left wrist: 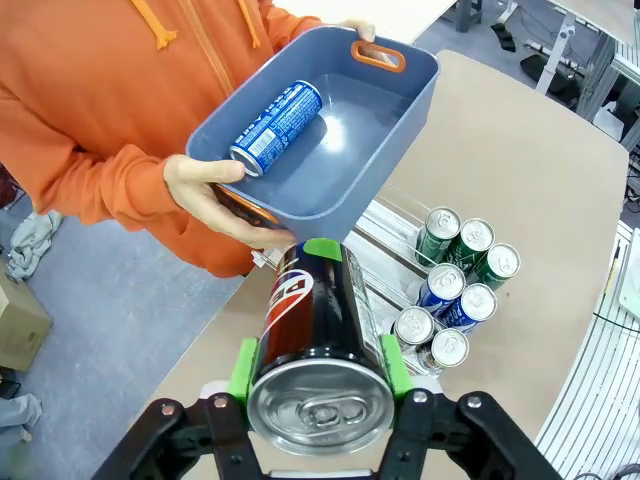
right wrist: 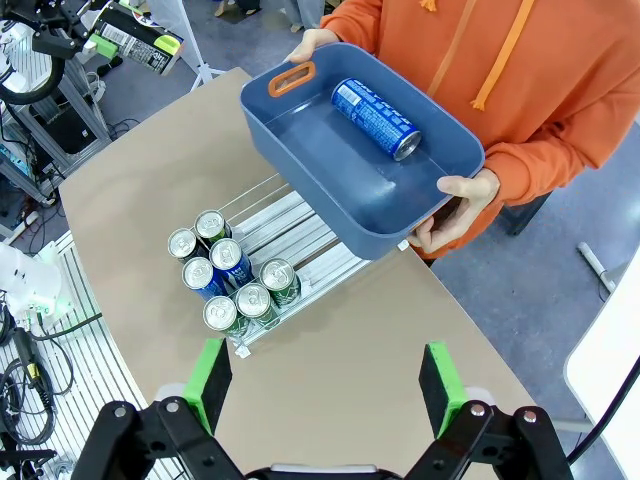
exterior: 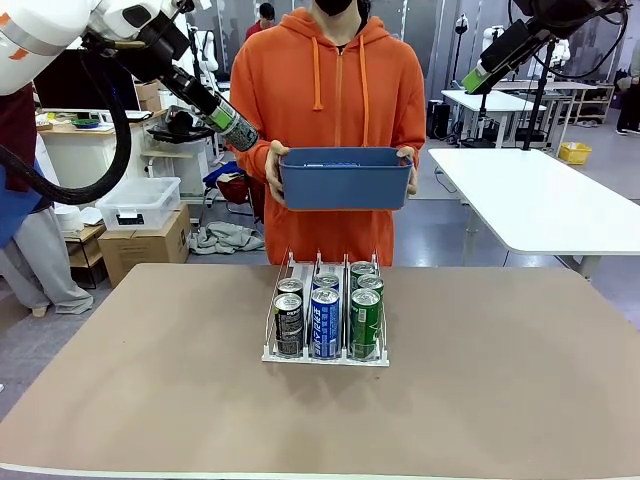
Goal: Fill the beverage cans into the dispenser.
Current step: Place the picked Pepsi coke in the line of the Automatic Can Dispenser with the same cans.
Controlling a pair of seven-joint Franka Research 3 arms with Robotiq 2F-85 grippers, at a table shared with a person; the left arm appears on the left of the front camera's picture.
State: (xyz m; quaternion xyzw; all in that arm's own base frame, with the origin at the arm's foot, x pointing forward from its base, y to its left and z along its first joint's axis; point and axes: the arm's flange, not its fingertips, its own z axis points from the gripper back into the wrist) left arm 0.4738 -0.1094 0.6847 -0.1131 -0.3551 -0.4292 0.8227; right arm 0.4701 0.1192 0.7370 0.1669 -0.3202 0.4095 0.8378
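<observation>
left gripper [left wrist: 318, 368] grips black can [left wrist: 315, 310] | blue can [left wrist: 276, 126] in bin [left wrist: 405, 115]

Table [exterior: 520, 400]: plain tan-brown. Dispenser [exterior: 325, 357] toward its far edge – white base, clear walls. In its lanes: grey-black cans [exterior: 289, 318], blue cans [exterior: 325, 318] with white lettering, green cans [exterior: 364, 318], all silver-topped. Bin [exterior: 345, 185] – slate blue, orange handle rims, blue-and-white can [left wrist: 277, 125] inside. Hoodie [exterior: 340, 90] orange. Left gripper [left wrist: 318, 368] black with green pads, on a black can [left wrist: 310, 310] with red-white logo. Right gripper [right wrist: 325, 385]: same colours.
</observation>
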